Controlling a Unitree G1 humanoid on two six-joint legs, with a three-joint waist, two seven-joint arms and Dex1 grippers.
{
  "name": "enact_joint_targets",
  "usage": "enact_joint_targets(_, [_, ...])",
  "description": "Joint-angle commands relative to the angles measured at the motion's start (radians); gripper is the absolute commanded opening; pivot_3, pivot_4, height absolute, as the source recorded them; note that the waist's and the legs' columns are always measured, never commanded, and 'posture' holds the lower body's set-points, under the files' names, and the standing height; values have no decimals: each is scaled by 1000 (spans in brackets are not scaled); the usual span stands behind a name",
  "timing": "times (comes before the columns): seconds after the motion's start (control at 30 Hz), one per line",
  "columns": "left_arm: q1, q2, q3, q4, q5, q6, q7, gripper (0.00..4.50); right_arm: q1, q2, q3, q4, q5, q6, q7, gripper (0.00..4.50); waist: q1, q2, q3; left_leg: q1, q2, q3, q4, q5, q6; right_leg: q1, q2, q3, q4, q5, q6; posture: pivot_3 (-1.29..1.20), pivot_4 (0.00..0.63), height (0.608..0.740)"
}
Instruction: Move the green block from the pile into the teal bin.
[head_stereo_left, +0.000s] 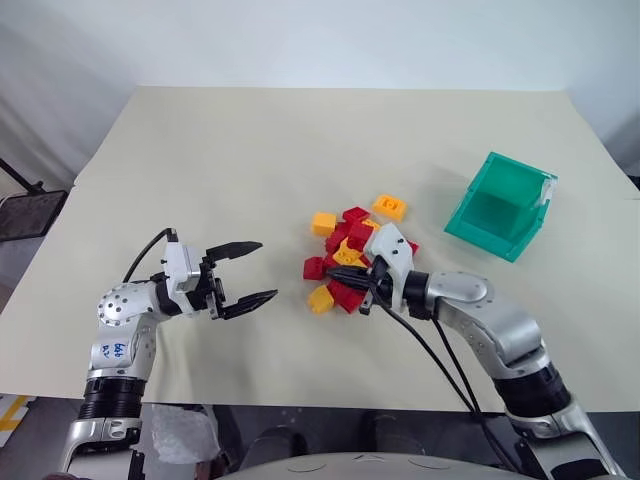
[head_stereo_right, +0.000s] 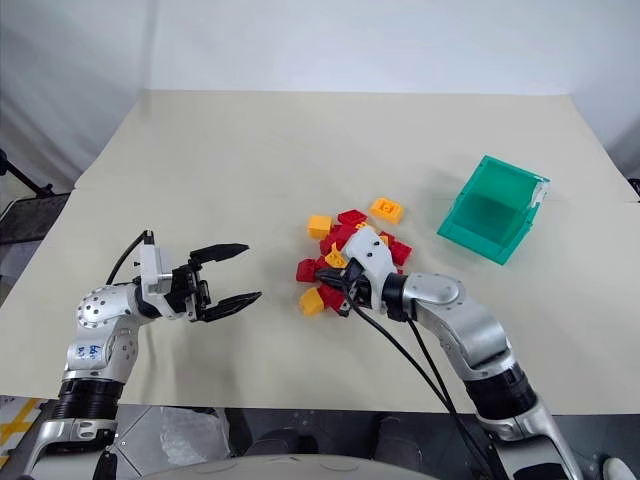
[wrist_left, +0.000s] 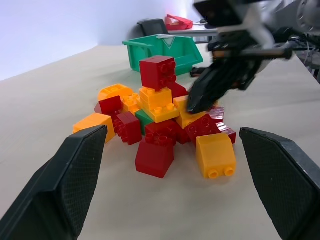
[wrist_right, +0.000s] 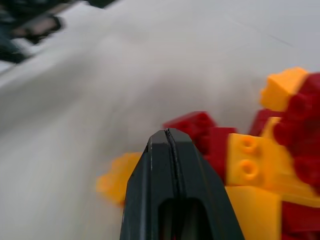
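- The pile (head_stereo_left: 350, 262) of red and yellow-orange bricks is taken as the landmark; it is seen heaped near the middle of the beige table (head_stereo_left: 300, 150).
- The green block (wrist_left: 143, 119) is found inside the pile, low down and mostly covered; only a small green face is seen from the left wrist view, under a yellow-orange brick (wrist_left: 156, 102) topped by a red brick (wrist_left: 158, 71).
- From the head views the green block cannot be made out among the bricks.
- The teal bin (head_stereo_left: 500, 205) is placed well apart from the pile, to its right and a little farther back, tilted, with nothing seen inside it.
- A single yellow-orange brick (head_stereo_left: 389, 207) is noted just beyond the pile, between pile and bin.
- The right gripper (head_stereo_left: 365, 292) is seen at the pile's near edge, fingers pressed flat together with no gap and nothing between them; the tips are above the bricks on that side.
- Whether the tips are touching a brick cannot be told for certain.
- The left gripper (head_stereo_left: 250, 272) is held to the left of the pile, clear of it, above the table, pointed toward the bricks.
- Its two black fingers (wrist_left: 75, 175) are spread wide, nothing held.
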Motion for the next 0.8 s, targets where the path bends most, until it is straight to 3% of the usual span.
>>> enact_joint_targets(0.03, [18, 8, 19, -45, -12, -5, 21, 4500, -59, 21, -18, 136, -69, -104, -17, 8, -3, 0, 0, 0, 0, 0, 0, 0, 0, 0, 0, 0, 0, 0, 0, 0, 150, 740])
enact_joint_targets(0.3, [13, 4, 9, -47, -8, -5, 42, 4500, -120, -5, -92, 326, -172, -242, -65, 8, -14, 0, 0, 0, 0, 0, 0, 0, 0, 0, 0, 0, 0, 0, 0, 0, 150, 740])
enact_joint_targets(0.8, [-38, -13, -7, 4, 2, -13, 36, 4500, -57, -35, -162, 81, -114, -160, -13, 8, -15, 0, 0, 0, 1, 0, 0, 0, 0, 0, 0, 1, 0, 0, 0, 0, 150, 740])
